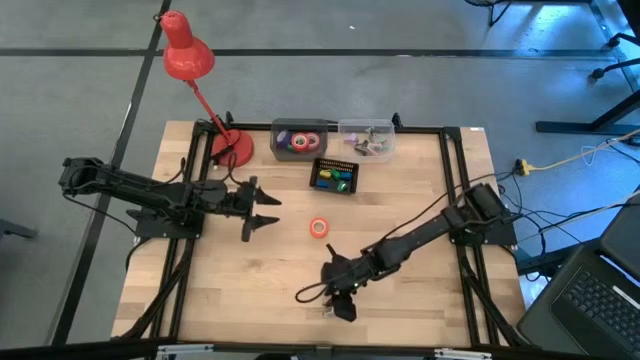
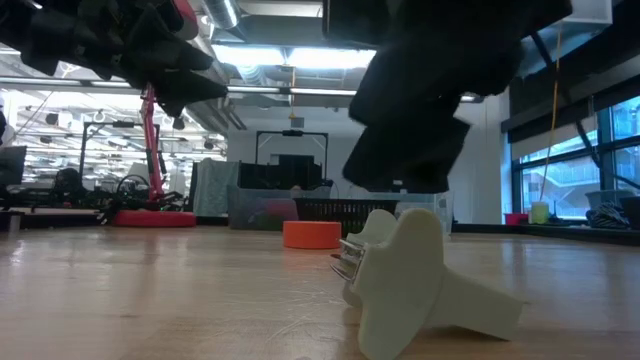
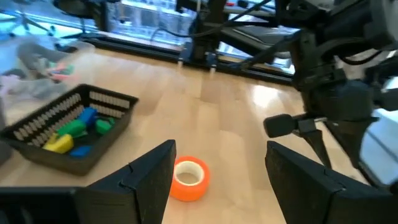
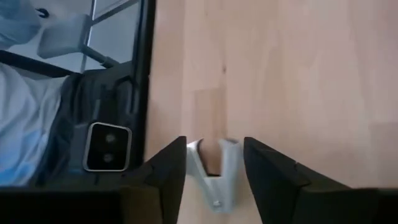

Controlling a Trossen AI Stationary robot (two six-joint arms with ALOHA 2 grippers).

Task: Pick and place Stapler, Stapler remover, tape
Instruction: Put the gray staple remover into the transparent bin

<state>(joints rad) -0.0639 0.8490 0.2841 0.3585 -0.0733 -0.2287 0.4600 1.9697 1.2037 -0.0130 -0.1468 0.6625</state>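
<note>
While the right gripper (image 4: 214, 165) points down, its part-open fingers hover above the staple remover (image 4: 214, 171). Left gripper (image 3: 217, 177) hovers part-open near the orange tape (image 3: 188, 178), holding nothing.

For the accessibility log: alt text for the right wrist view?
The right end effector hovers above a white staple remover on the wooden table, its fingers apart. A black frame rail runs along the table's edge.
</note>
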